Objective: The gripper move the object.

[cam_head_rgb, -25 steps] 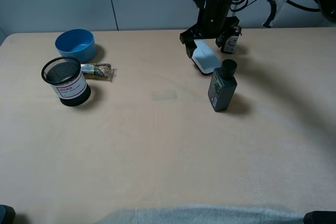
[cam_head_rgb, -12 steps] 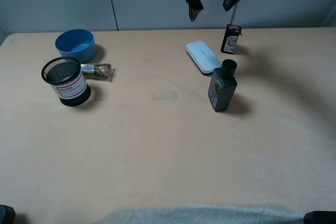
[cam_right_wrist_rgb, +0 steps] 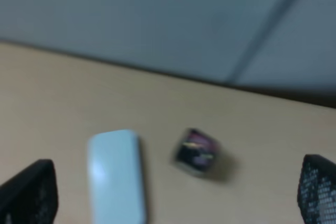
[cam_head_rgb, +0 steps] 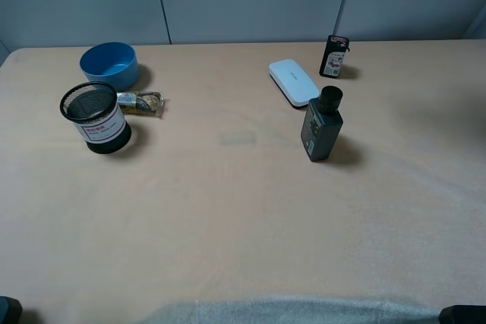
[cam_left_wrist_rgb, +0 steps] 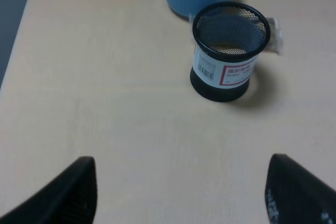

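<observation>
The object, a flat white rounded device (cam_head_rgb: 294,82), lies on the table at the back right, free of any grip. It also shows, blurred, in the right wrist view (cam_right_wrist_rgb: 116,174). No arm shows in the exterior high view. My right gripper (cam_right_wrist_rgb: 173,187) is open and empty, raised well above and back from the device; only its two dark fingertips (cam_right_wrist_rgb: 31,190) show at the frame's corners. My left gripper (cam_left_wrist_rgb: 178,192) is open and empty above the table's left side, short of the mesh cup.
A small black packet (cam_head_rgb: 333,56) stands behind the device, and a dark grey bottle (cam_head_rgb: 321,125) stands in front of it. On the left are a blue bowl (cam_head_rgb: 109,64), a black mesh cup (cam_head_rgb: 96,117) and a snack wrapper (cam_head_rgb: 141,102).
The right arm let go of the white device, rose away from it and has left the exterior high view. The device stays where it lay.
</observation>
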